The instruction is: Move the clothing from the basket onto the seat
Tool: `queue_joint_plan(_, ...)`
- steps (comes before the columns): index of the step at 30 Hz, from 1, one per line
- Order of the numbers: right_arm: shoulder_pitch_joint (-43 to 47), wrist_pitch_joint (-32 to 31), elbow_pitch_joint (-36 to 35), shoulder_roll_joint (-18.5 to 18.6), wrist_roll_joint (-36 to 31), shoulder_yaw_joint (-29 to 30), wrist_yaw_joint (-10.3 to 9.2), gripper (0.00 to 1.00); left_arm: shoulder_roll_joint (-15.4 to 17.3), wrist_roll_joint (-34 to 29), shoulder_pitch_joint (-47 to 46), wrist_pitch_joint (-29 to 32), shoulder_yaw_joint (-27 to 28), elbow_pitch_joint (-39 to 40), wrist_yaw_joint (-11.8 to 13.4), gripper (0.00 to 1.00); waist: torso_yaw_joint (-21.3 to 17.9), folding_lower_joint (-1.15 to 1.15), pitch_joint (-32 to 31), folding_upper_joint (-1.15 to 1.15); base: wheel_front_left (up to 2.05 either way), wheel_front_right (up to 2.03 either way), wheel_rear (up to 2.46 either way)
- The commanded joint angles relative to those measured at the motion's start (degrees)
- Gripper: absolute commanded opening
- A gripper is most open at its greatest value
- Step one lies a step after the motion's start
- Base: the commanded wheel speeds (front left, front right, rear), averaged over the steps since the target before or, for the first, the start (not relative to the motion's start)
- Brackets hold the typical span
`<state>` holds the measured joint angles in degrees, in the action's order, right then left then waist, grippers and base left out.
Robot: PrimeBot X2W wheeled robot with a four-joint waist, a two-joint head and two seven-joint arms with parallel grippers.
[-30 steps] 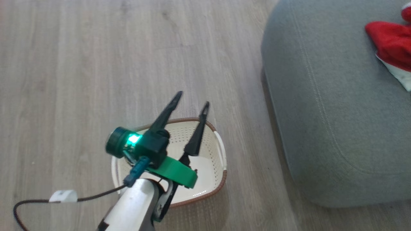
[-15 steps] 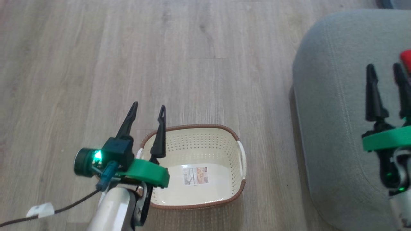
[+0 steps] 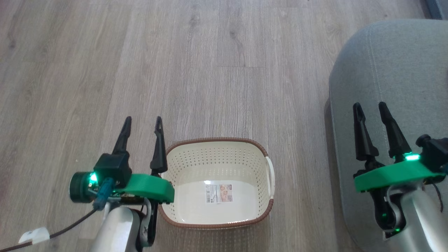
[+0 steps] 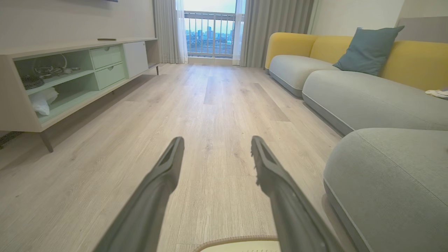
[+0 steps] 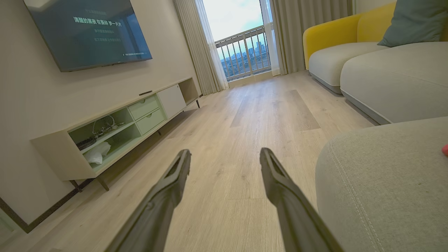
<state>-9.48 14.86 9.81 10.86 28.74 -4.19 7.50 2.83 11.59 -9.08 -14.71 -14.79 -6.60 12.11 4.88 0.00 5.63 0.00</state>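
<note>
The basket [image 3: 217,140] stands upright on the wood floor [image 3: 210,63] at about 6 o'clock in the head view. Its mouth faces up, and its long axis runs roughly 9 to 3, with a white handle [image 3: 270,175] at the 3 o'clock end. A label sticker [image 3: 218,193] lies on its bottom.

The left gripper [image 3: 143,120] hangs just beside the basket at 8 o'clock, fingers spread and pointing to 12. The right gripper [image 3: 369,105], also spread, hovers over the grey-green seat [image 3: 395,63] at 4 o'clock. A sliver of red clothing [image 5: 445,149] shows on the seat.
</note>
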Motion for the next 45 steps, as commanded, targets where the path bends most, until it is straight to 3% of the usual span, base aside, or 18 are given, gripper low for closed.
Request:
queue_joint_plan(1, -0.11, 0.14, -1.55, -0.2, -0.82, -1.09, -0.01, 1.0, 0.05, 0.05, -0.92, -0.29, 2.17, 2.17, 1.01, 1.0, 0.0, 0.0, -0.01, 0.0, 0.0, 0.0, 0.0)
queue_joint_plan(15, 0.96, 0.14, -1.72, -1.99, -1.89, -1.4, -0.01, 1.0, 0.05, 0.67, -0.15, -0.29, 2.54, 2.24, 2.6, 1.0, -0.28, 0.0, -0.69, 0.0, 0.0, 0.0, 0.0)
queue_joint_plan(30, 0.92, 0.14, -1.78, -1.71, -1.85, -0.95, -0.01, 1.0, 0.05, 5.74, 0.92, -0.29, 4.27, 1.07, -3.93, 1.0, -0.73, 0.0, -1.09, 0.0, 0.0, 0.0, 0.0)
queue_joint_plan(45, 0.86, 0.14, -1.56, -1.91, -1.57, -0.88, -0.01, 1.0, 0.05, 6.27, 1.28, -0.29, 4.88, 0.78, -5.1, 1.0, -1.25, 0.0, -1.08, 0.0, 0.0, 0.0, 0.0)
